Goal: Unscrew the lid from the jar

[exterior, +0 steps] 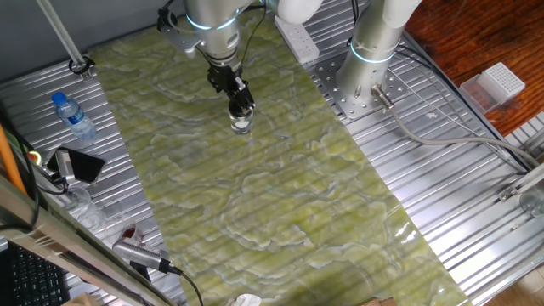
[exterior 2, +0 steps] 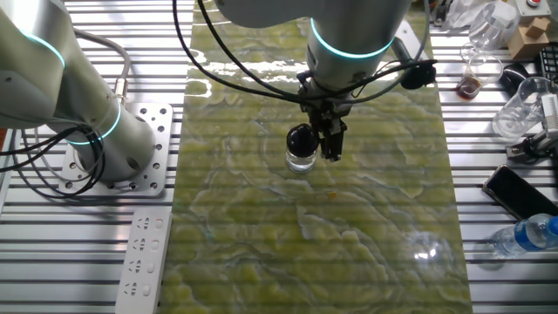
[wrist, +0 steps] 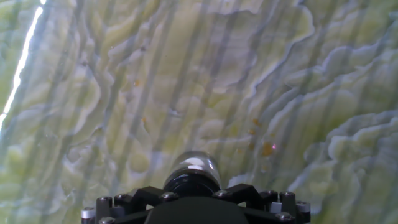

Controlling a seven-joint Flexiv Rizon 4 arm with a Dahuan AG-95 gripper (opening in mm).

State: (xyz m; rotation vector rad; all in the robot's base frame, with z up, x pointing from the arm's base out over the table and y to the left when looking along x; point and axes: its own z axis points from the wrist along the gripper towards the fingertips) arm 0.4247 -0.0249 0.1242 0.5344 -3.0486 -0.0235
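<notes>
Jar (exterior 2: 301,160) stands upright on the green marbled mat (exterior 2: 349,244), nearer the mat's far end in one fixed view and roughly mid-width. Black lid (exterior 2: 301,139) sits on top of the jar, round and glossy. In the hand view the lid (wrist: 191,182) is at the bottom edge, just ahead of the gripper body, with the glass (wrist: 194,164) peeking past it.

Gripper (exterior 2: 319,139) comes straight down over the jar. One dark finger (exterior 2: 332,139) shows just beside the lid on its right in the other fixed view; the second finger is hidden behind the lid. Contact at the pads can't be seen clearly, so whether it is open or gripping the lid can't be told for sure. In one fixed view the gripper (exterior: 241,109) covers the lid, only the jar (exterior: 241,125) shows beneath.

Mat lies on a ribbed metal desk (exterior: 442,170). Second arm's base (exterior 2: 105,148) is bolted beside the mat's long edge. Power strip (exterior 2: 142,253) lies near that base. Blue-capped bottle (exterior: 74,116) lies at the opposite desk edge, well apart from the jar. Phone (exterior 2: 516,192) sits near that bottle.
</notes>
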